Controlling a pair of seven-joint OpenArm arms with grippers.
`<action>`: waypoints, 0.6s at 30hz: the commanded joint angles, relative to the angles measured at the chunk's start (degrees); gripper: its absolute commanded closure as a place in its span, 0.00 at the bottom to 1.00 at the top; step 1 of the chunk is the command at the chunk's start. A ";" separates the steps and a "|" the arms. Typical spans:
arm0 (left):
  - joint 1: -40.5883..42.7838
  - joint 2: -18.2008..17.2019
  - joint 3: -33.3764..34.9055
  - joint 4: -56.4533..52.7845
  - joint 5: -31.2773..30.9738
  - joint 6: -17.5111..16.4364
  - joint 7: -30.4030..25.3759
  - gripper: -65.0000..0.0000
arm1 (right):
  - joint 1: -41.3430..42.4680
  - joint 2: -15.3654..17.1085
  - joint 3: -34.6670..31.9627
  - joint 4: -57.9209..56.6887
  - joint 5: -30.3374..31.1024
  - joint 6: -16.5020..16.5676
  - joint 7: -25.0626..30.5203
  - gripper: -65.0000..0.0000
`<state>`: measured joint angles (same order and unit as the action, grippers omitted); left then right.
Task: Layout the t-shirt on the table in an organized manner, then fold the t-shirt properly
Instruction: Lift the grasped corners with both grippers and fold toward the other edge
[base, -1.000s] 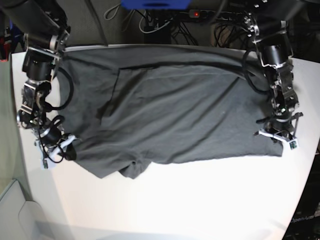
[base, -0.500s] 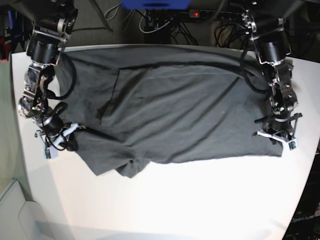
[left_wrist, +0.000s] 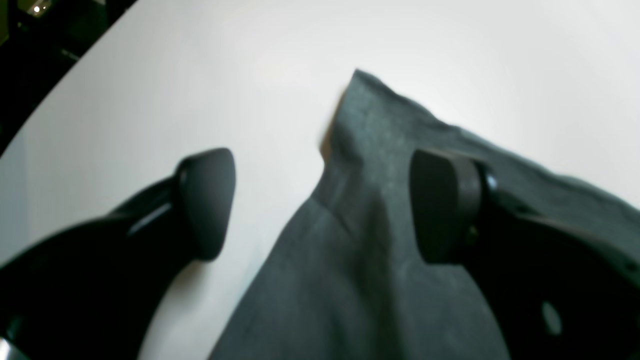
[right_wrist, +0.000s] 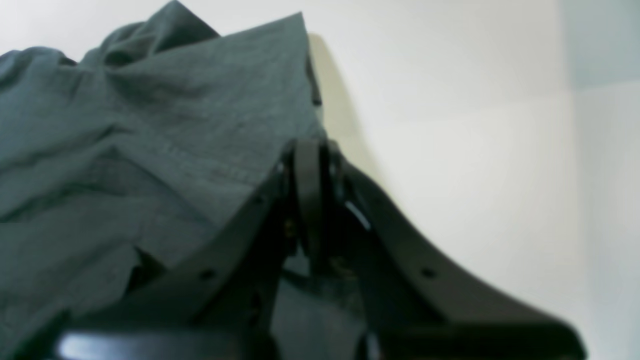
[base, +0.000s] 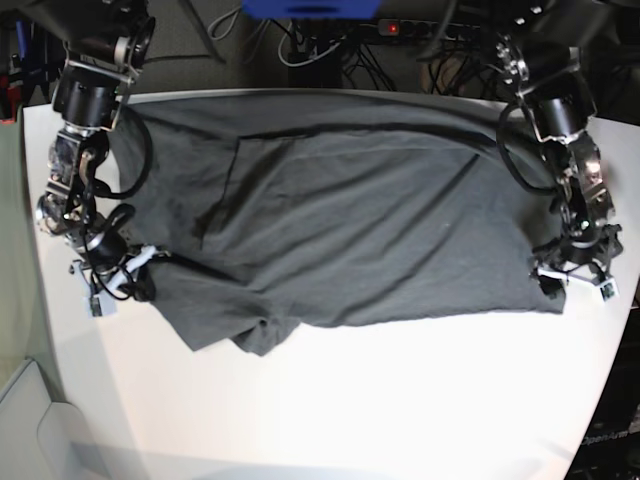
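A white table (base: 350, 400) carries a dark charcoal t-shirt (base: 340, 230) spread broad across its far half, the cloth running nearly from one side edge to the other, its near hem uneven and bunched into a small fold left of centre in the base view. Creases cross the upper panel, and one end looks doubled under.

At that view's right, the left gripper (left_wrist: 320, 205) stands spread over a corner of the shirt, its fingers (left_wrist: 207, 200) well apart; the wrist view shows the pointed corner lying loose on the table between them, pinched by neither. At the base view's left, the right gripper (right_wrist: 310, 210) is pressed together on the edge of the shirt (right_wrist: 150, 130), the cloth rising into the closed pads.

The work appears to be in the laying-out stage, with one corner released and the opposite one in a grip; folding has not begun. The next move likely calls for setting down the right-hand corner squarely and smoothing the bunched hem and the tucked end before any fold is attempted.
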<state>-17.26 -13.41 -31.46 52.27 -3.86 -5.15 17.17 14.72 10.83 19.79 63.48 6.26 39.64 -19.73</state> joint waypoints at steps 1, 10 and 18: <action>-2.48 -0.88 -0.05 -1.24 -0.14 0.00 -1.21 0.19 | 1.59 0.73 -0.06 1.00 0.73 0.36 1.48 1.00; -4.15 -0.96 1.18 -5.99 -0.05 -0.08 -1.39 0.20 | 1.50 0.91 0.12 1.00 0.64 0.36 1.48 1.00; -4.85 -3.43 12.25 -9.06 -0.23 -0.08 -1.56 0.71 | 1.67 0.91 0.12 1.00 0.64 0.36 1.48 1.00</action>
<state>-20.80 -15.88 -19.14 42.78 -4.40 -5.65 15.29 14.90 10.96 19.77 63.44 6.00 39.64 -19.81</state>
